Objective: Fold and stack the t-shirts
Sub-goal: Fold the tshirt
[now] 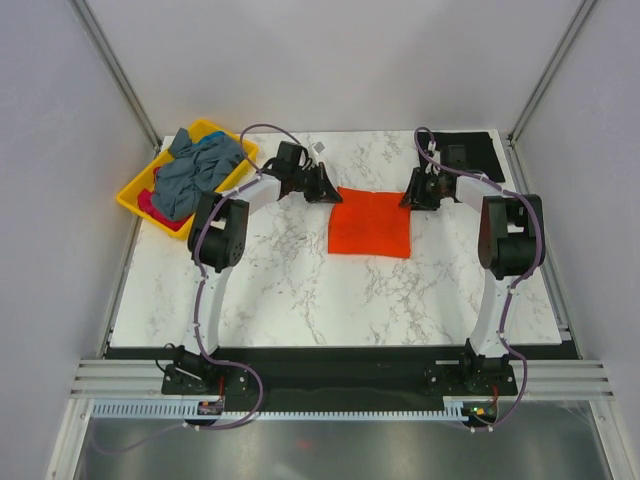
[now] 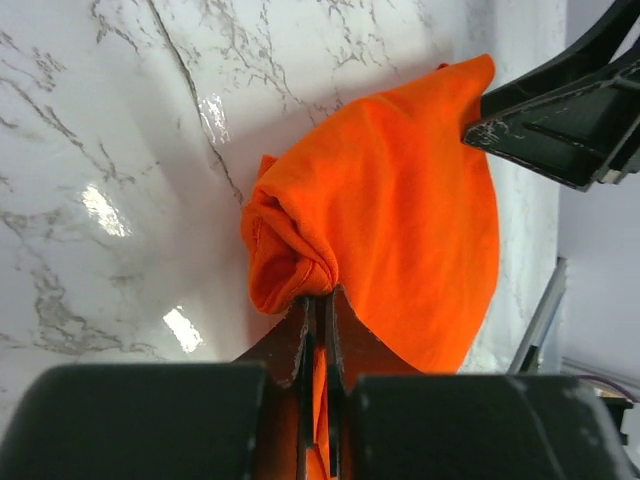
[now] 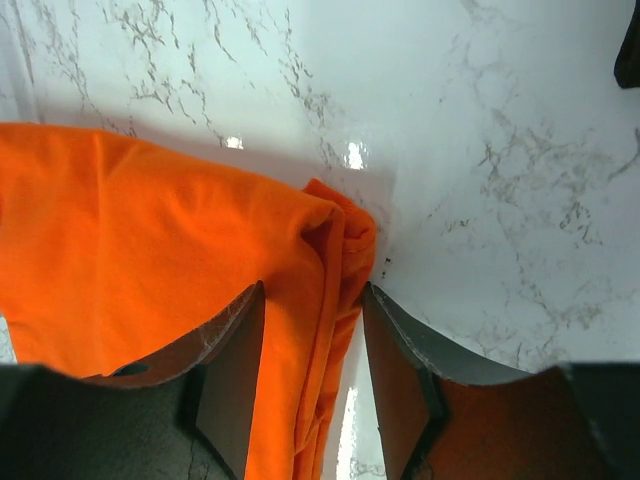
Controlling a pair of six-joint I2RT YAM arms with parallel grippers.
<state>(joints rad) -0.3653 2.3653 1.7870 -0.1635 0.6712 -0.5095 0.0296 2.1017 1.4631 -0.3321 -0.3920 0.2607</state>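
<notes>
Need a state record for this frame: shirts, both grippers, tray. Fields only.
orange t-shirt: folded flat, table centre
left gripper: shut on the orange shirt's bunched corner
right gripper: open, fingers astride the shirt's opposite corner
black t-shirt: flat, far right corner
yellow tray: far left, holds the grey-blue t-shirt heaped over pink cloth
</notes>
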